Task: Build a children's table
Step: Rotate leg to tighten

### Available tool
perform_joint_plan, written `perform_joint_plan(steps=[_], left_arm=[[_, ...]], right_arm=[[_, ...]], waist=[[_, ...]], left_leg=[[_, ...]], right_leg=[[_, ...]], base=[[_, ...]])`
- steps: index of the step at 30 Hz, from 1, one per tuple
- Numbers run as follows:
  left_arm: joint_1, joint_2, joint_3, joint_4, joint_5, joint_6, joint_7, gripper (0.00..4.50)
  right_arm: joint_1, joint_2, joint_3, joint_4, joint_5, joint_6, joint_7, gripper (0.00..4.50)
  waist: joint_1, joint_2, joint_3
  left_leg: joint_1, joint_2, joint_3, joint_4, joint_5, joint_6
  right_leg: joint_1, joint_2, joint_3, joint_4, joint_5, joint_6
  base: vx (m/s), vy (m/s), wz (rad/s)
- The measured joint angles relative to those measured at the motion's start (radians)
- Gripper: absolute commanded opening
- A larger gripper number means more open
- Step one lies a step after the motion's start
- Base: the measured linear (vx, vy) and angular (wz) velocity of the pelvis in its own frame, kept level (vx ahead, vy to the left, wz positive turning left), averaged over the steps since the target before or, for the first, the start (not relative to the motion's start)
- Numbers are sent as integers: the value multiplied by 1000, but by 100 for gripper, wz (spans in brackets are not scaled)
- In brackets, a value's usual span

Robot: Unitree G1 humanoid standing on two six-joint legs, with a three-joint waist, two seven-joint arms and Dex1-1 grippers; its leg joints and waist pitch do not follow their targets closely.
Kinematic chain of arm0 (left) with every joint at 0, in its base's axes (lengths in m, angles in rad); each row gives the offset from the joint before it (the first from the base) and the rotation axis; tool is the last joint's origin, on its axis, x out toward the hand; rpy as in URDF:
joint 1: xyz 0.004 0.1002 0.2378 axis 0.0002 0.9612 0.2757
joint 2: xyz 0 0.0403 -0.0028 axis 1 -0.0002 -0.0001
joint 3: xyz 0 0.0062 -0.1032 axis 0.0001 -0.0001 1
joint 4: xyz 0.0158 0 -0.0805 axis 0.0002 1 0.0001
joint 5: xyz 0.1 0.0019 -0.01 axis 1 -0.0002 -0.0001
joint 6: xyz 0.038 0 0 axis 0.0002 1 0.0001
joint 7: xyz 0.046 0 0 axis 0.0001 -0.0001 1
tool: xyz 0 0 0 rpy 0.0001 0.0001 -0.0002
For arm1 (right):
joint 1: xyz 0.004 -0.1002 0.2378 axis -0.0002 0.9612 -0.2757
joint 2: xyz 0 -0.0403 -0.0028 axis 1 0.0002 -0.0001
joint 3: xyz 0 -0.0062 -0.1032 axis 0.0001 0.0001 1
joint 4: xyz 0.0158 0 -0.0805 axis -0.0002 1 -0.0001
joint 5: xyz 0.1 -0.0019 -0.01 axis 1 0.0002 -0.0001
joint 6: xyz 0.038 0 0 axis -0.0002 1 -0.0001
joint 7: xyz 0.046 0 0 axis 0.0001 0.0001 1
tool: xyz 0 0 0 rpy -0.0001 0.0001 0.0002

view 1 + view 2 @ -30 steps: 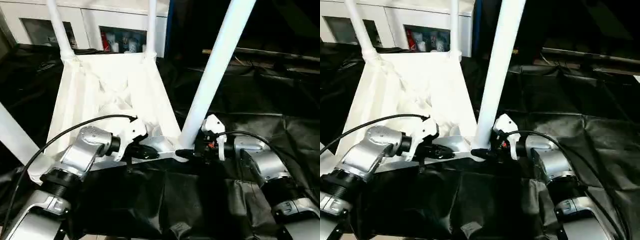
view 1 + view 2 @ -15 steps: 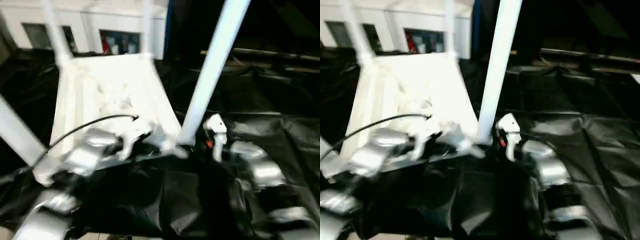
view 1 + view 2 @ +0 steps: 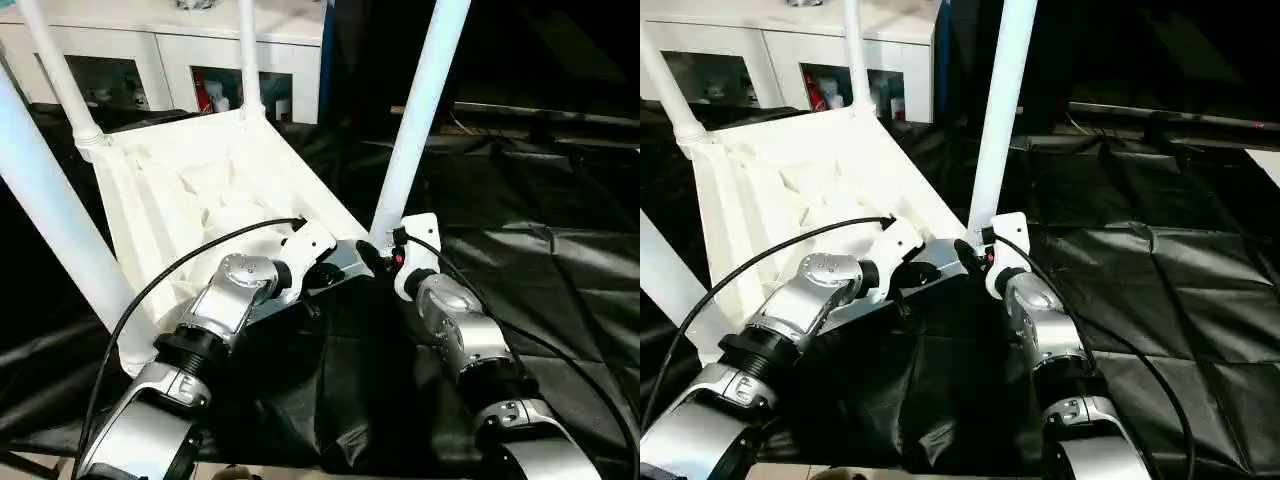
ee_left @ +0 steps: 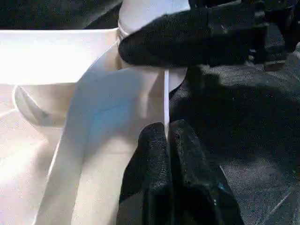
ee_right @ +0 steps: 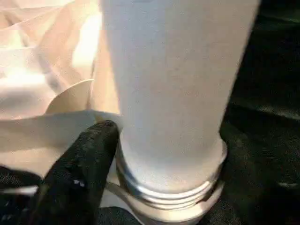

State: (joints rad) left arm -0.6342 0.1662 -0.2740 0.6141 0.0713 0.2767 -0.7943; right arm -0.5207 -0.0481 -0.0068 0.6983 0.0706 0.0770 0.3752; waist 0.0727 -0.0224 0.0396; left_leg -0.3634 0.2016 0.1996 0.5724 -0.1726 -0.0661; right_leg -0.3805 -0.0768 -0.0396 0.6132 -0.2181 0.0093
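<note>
The children's table lies upside down and tilted, its ribbed white top facing me with four white tube legs standing in the corner sockets. My left gripper is shut on the top's thin rim beside the near right corner. My right gripper is closed around the base of the near right leg, and one black finger presses against the leg's threaded collar. The near left leg rises at the left edge. The two far legs stand by the cabinet.
A white cabinet with glass doors stands right behind the table. A crinkled black sheet covers the floor under and to the right of it. A dark rail runs along the back right.
The view has shifted. The table's near edge now slants, its near right corner swung farther from me. Both grippers have stayed on that corner, the right forearm now pointing more forward.
</note>
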Motion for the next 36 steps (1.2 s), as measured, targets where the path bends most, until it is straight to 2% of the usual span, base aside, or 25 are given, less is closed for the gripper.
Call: perform_joint_plan(steps=[7,11,14,19,22,23,27,30,36], left_arm=[[26,48,1,-37,-34,-36,-104,0],[49,95,-1,-70,-64,-49,-219,0],[60,130,-13,-74,-77,-88,-311,0],[80,167,-26,-104,-105,-89,-414,0],[81,180,-37,-111,-110,-89,-438,0],[81,183,-38,-113,-111,-89,-443,0],[81,196,-36,-113,-113,-90,-451,0],[85,198,-32,-116,-113,-91,-453,0],[86,202,-32,-117,-115,-92,-454,0]], right_arm=[[21,-139,56,-53,16,-2,290,378],[42,-229,75,-107,53,4,484,378],[48,-284,94,-148,88,12,615,378],[48,-300,96,-180,124,51,713,378],[50,-312,121,-181,127,53,752,378],[50,-314,126,-180,126,53,757,354],[50,-317,151,-165,110,50,773,341],[50,-317,157,-164,103,50,787,307],[50,-316,161,-164,105,53,788,271]], waist=[[-1,12,2],[7,17,3],[20,18,4],[24,17,5],[24,13,6],[24,12,7],[23,9,8],[21,9,8],[20,9,8]], left_leg=[[-5,0,0,-2,0,0],[-6,1,0,-2,0,1],[-6,1,1,-2,0,1],[-6,1,1,0,1,1],[-6,2,1,0,1,1],[-6,2,1,0,1,1],[-6,2,1,0,1,1],[-6,2,1,0,1,1],[-6,2,1,0,1,1]], right_leg=[[-3,0,-2,-2,5,-5],[-4,1,-3,-2,2,-6],[-4,1,-3,-3,2,-7],[-4,0,-3,-2,2,-7],[-4,0,-3,-1,2,-7],[-4,0,-3,-1,2,-7],[-4,0,-3,-1,2,-7],[-4,0,-3,-1,2,-7],[-4,0,-3,0,2,-7]], base=[[0,0,0],[0,0,0],[0,0,0],[0,0,0],[0,0,0],[0,0,0],[0,0,0],[0,0,0],[0,0,0]])
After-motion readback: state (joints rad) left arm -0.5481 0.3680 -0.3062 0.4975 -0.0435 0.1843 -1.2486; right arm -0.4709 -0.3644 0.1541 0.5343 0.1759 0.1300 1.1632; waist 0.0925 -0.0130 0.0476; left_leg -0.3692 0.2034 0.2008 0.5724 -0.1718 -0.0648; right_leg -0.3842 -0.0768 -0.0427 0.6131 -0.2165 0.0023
